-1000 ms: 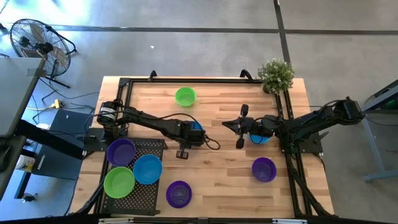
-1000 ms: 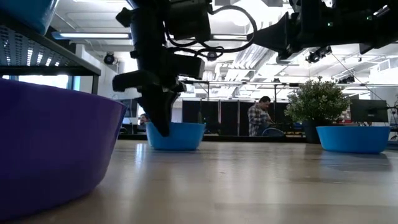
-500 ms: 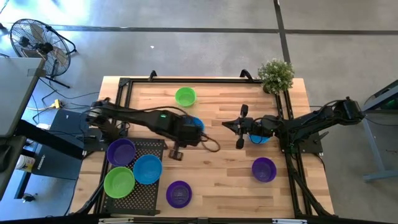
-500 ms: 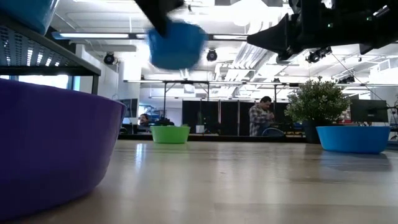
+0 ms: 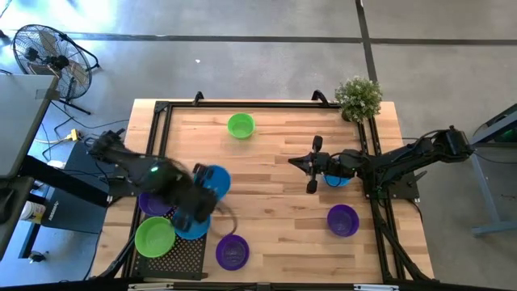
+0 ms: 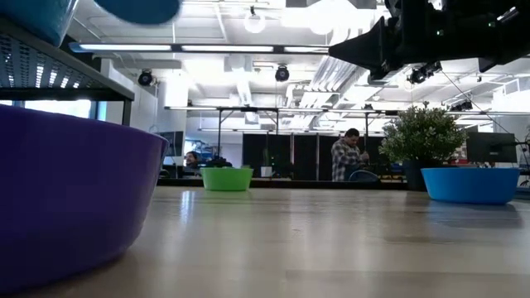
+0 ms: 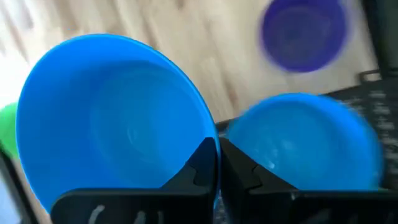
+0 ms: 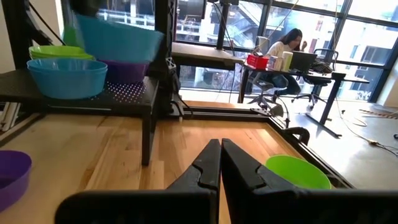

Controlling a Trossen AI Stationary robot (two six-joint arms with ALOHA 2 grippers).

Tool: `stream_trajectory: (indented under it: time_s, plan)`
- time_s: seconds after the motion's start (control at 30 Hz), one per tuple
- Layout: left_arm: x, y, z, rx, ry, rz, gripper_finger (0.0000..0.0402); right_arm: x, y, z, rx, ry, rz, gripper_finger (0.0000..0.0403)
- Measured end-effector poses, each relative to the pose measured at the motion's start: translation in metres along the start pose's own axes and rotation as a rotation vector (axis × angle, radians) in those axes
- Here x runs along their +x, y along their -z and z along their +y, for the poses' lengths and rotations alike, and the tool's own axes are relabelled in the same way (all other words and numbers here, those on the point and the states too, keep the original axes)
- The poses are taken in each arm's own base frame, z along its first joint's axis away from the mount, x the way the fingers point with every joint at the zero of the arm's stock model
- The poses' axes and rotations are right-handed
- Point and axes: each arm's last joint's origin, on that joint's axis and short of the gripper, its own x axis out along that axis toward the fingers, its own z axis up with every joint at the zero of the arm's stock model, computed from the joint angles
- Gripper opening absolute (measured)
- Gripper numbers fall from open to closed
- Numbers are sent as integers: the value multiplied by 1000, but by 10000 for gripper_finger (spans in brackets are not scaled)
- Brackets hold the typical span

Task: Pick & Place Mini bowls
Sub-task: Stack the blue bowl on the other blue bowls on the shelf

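The left hand (image 7: 217, 163) is clamped on a blue bowl's (image 5: 213, 179) rim, holding it above the rack's (image 5: 184, 252) blue bowl (image 5: 196, 227). The right hand (image 5: 312, 164), fingers together, waits over the surface (image 5: 283, 226).

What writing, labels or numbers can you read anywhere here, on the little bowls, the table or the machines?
None can be read.
The carried blue bowl, the green bowl and the purple bowl are plain, with no print.
White marks on the left gripper body are cut off at the picture's edge and unreadable.
Items on the far desk are too small to read.
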Motion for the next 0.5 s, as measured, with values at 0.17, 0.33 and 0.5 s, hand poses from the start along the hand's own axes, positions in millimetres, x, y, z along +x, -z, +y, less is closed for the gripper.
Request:
stream_trajectory:
  time_s: [0.17,0.33,0.5]
  plan:
    - [-11,10,-35,51,46,-17,1,0,0,0,0,-1,2,2]
    - [-21,22,-67,94,86,-39,1,0,0,0,0,-1,2,1]
    - [-25,30,-87,93,76,-57,1,0,0,0,-1,0,2,2]
